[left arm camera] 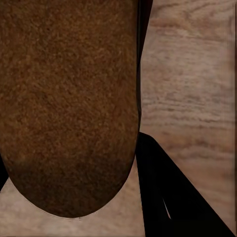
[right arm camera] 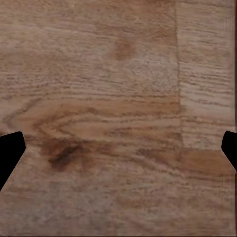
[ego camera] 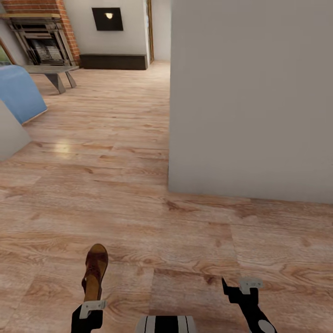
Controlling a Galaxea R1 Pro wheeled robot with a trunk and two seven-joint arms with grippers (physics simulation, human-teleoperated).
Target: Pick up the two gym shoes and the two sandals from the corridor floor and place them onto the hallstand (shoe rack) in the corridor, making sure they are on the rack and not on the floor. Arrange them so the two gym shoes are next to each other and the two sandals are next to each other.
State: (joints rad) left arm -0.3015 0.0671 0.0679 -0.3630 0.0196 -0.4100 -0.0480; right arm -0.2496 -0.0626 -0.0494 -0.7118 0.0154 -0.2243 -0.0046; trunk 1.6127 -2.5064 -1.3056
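Sandal up off the floor, pinched in the left gripper, toe pointing ahead; light, bendy sole, I'd say, so a heel-end grip is best. Right gripper hangs with fingers spread, nothing in it. Wall ahead on the right

Left claw: cut off by the head view's lower edge; its fingertips are masked by the sandal, so the jaw setting cannot be read there. Left wrist view: the sandal's sole runs off the frame, its straps are hidden, and one dark finger is partly visible behind it. Right claw: partly cropped at the head view's lower edge. Fireplace and blue furniture: truncated by the frame's edges. The grey wall conceals everything behind it.
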